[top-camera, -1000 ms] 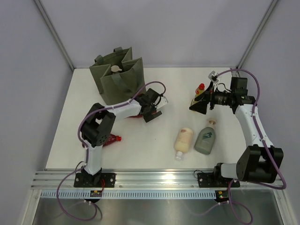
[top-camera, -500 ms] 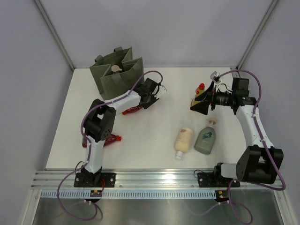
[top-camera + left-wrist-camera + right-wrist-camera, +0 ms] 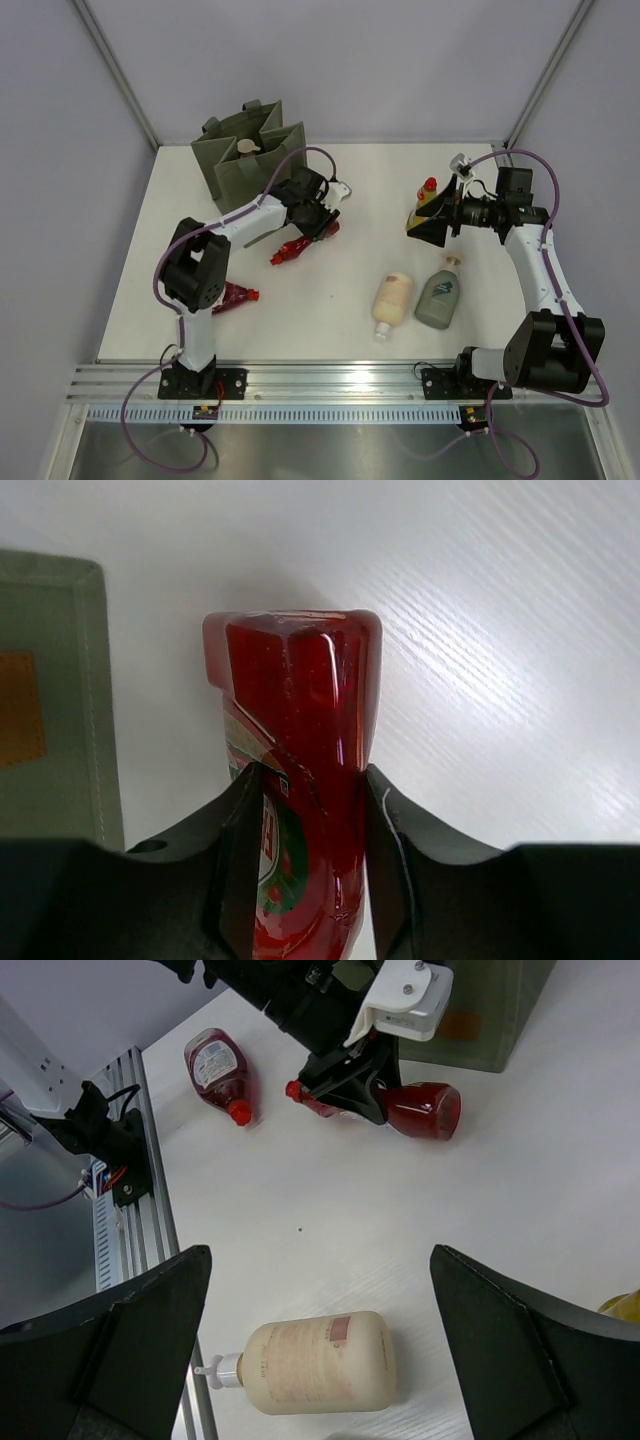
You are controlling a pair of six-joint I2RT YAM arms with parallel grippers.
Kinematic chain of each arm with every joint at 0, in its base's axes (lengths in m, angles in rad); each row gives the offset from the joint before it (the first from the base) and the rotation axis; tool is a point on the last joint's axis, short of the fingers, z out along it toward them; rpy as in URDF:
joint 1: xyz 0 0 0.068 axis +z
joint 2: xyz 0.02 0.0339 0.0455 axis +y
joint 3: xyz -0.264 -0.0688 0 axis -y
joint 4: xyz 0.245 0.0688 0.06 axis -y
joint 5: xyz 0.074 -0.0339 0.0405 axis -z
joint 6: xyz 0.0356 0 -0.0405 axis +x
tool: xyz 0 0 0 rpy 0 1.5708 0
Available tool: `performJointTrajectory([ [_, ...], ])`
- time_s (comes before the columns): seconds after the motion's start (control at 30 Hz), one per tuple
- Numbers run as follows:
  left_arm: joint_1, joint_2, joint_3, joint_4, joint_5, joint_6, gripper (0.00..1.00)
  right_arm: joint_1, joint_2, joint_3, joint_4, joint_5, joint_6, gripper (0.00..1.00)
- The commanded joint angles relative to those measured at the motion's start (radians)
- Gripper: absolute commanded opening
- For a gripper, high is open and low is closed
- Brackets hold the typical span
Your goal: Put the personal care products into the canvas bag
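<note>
My left gripper [image 3: 314, 226] is shut on a dark red bottle [image 3: 290, 248], just right of the olive canvas bag [image 3: 250, 165]. In the left wrist view both fingers press the bottle's [image 3: 300, 700] sides, and my gripper [image 3: 308, 820] holds it low over the table. A second dark red bottle [image 3: 232, 297] lies near the left arm. A cream bottle [image 3: 392, 300] and a grey-green pump bottle [image 3: 440, 293] lie at centre right. My right gripper [image 3: 428, 226] is open and empty beside the yellow red-capped bottle [image 3: 424, 203]. A beige pump [image 3: 246, 147] sticks out of the bag.
The right wrist view looks down on the cream bottle [image 3: 315, 1365], the held red bottle [image 3: 420, 1110] and the other red one [image 3: 215, 1065]. The bag's orange patch [image 3: 20, 708] shows at the left. An aluminium rail [image 3: 330, 378] runs along the near edge.
My left gripper went from open to shut on the dark red bottle, and the bottle shifted right, away from the bag. The right arm barely moved.
</note>
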Motion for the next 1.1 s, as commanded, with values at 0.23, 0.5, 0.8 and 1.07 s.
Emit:
performJointTrajectory([
  [0.23, -0.013, 0.206, 0.061, -0.139, -0.091, -0.055, 0.67, -0.023, 0.005, 0.021, -0.04, -0.048, -0.048, 1.0],
  [0.5, -0.05, 0.253, 0.051, -0.168, -0.29, -0.109, 0.69, -0.026, 0.014, 0.035, -0.074, -0.066, -0.075, 1.0],
  [0.8, -0.098, 0.309, 0.1, -0.219, -0.441, -0.161, 0.85, -0.029, 0.019, 0.042, -0.099, -0.077, -0.095, 0.99],
  [1.07, -0.104, 0.274, 0.081, -0.2, -0.399, -0.163, 0.36, -0.037, 0.019, 0.044, -0.109, -0.083, -0.108, 0.99],
])
